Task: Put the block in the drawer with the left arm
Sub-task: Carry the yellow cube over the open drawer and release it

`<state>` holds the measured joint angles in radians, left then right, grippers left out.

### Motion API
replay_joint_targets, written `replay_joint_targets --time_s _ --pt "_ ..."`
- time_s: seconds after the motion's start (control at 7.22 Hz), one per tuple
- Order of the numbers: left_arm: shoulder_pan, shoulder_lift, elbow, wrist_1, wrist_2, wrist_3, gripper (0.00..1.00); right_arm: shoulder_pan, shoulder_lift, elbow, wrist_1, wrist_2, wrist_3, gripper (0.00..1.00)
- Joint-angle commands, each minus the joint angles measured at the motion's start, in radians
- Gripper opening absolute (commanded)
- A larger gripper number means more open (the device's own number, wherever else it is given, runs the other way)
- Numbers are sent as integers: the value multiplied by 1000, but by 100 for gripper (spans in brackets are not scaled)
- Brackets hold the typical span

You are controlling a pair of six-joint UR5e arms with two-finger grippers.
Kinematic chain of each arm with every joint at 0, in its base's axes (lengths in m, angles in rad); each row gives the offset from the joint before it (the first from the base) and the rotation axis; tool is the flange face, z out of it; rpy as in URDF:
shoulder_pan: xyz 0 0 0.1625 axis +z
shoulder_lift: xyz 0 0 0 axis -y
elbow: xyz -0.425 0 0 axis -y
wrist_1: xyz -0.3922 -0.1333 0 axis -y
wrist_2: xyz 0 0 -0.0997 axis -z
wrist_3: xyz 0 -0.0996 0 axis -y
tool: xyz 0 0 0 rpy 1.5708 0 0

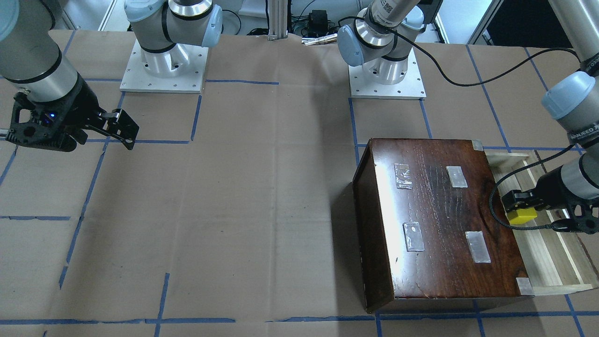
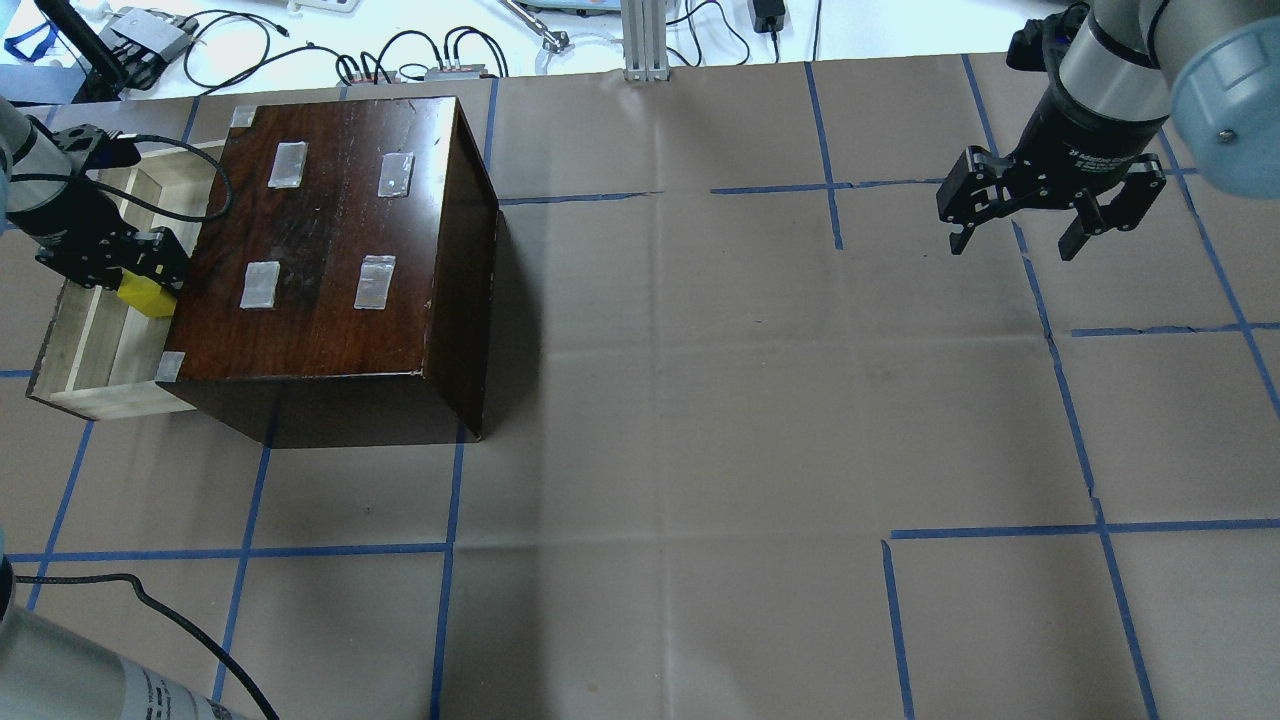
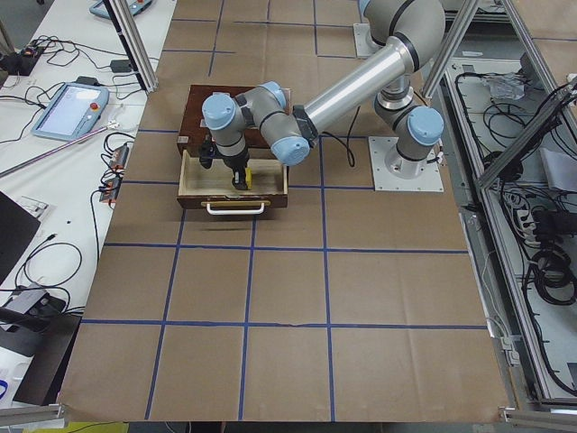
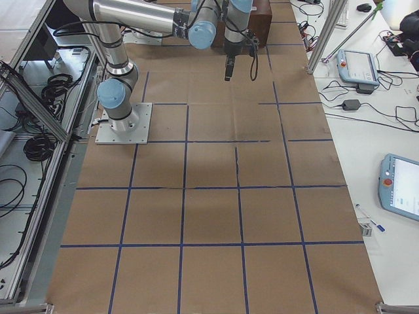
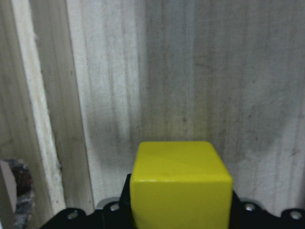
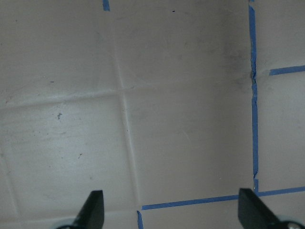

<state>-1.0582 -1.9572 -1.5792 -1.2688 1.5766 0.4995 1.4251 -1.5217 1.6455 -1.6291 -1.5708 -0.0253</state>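
- The left pincer [image 2: 135, 272] is gripping the block [image 2: 148, 296], its jaws closed on the yellow cube's sides, within the outline of the open drawer [image 2: 62, 345].
- The block is hanging just beside the front of the dark cabinet [image 1: 440, 220], over the drawer's pale wooden floor. The left wrist view is showing bare boards and a soft shadow beneath it. Whether the cube is touching the wood cannot be told.
- The task is looking nearly complete. The pickup and the carry appear done, the drawer is standing open, and the block is sitting over its tray. What is left, by this reading, is lowering the cube if needed, opening the jaws and lifting the arm away.
- The right pincer [image 2: 1015, 235] is hovering well apart from the cabinet, over bare brown paper on the counter [image 1: 262, 210]. Its fingers are spread wide and holding nothing.
- A loose black cable [image 1: 468, 85] is trailing to the left wrist and curling past the cabinet's edge by the pincer. It could catch there on the way out.
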Motion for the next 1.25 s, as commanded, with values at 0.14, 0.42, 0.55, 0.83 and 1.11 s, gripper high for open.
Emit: replay_joint_targets --time_s 0.14,0.42,0.55,0.83,1.11 --pt "0 27 10 9 -3 1 98 0 0 0 0 0 1 100" --pt "0 84 37 -7 0 -1 98 0 0 0 0 0 1 100" --pt "-2 139 28 -12 0 -1 98 0 0 0 0 0 -1 100" --pt "-99 231 42 -140 5 -101 99 0 0 0 0 0 1 100" --pt "-274 338 5 -179 5 -310 99 0 2 0 0 0 1 100"
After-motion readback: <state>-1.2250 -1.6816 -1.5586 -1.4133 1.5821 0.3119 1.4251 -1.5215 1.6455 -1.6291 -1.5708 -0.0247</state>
